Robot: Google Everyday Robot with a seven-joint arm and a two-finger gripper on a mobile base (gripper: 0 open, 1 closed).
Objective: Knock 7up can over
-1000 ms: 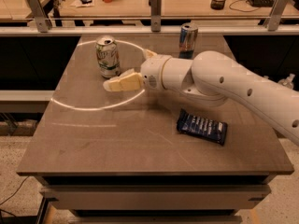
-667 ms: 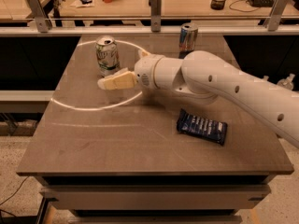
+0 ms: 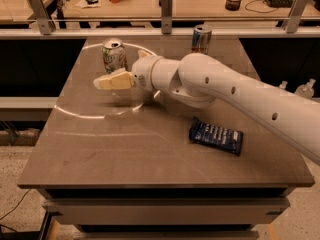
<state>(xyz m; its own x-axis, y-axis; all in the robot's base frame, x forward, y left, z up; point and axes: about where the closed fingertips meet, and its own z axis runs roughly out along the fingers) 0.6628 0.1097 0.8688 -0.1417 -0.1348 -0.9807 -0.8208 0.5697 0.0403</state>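
Observation:
The 7up can (image 3: 114, 55), short with a green and white label and a silver top, stands upright on the far left part of the brown table (image 3: 125, 149). My gripper (image 3: 104, 81) with cream fingers sits just in front of and below the can, pointing left, a little above the tabletop. The white arm reaches in from the right. The gripper is close to the can, and I cannot tell whether it touches it.
A taller slim blue-and-silver can (image 3: 201, 39) stands at the table's back edge. A dark blue snack bag (image 3: 216, 136) lies flat right of centre. A railing and desk with clutter run behind the table.
The gripper and arm have moved left and slightly away from the camera, closer to the 7up can. The can still stands upright in the same spot.

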